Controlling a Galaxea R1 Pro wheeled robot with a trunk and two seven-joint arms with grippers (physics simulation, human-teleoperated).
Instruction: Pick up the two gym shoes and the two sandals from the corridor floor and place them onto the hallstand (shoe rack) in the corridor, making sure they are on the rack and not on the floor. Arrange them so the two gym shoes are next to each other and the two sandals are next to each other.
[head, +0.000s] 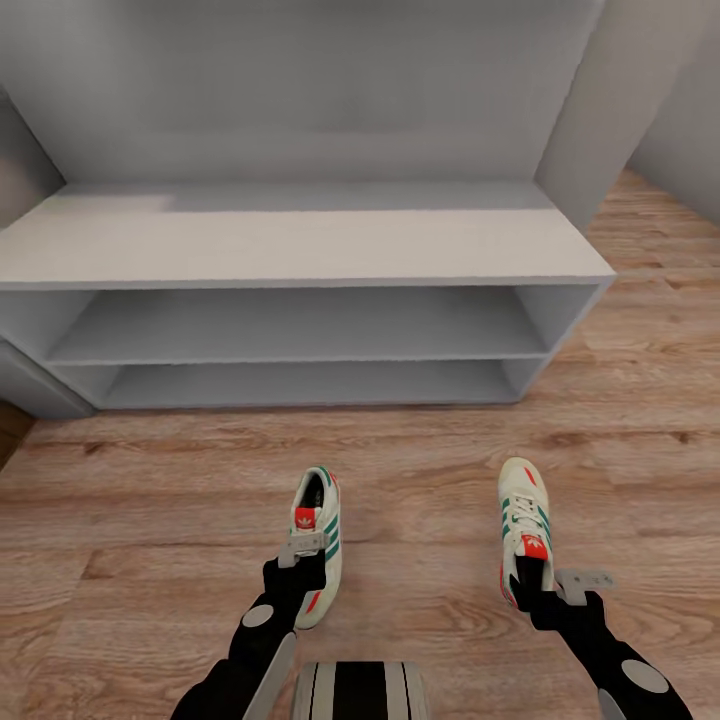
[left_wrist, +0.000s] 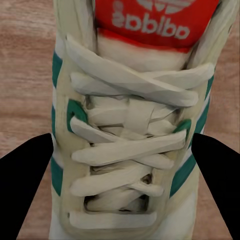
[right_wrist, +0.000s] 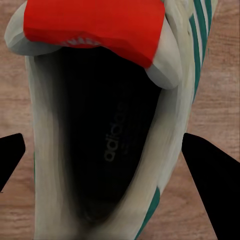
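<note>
The left claw (head: 303, 556) sits over the left shoe (head: 320, 545), its fingers (left_wrist: 25, 175) spread to either side of the laces; they already pinch it. The right claw (head: 545, 585) likewise straddles the right shoe (head: 525, 530) at its opening, fingers (right_wrist: 207, 172) closed on the sides, so it holds the shoe. Both shoes are held above the floor (head: 150, 500) in front of the empty rack (head: 300, 245), well apart from each other. Keep both shoes level and set them side by side on the rack top.
</note>
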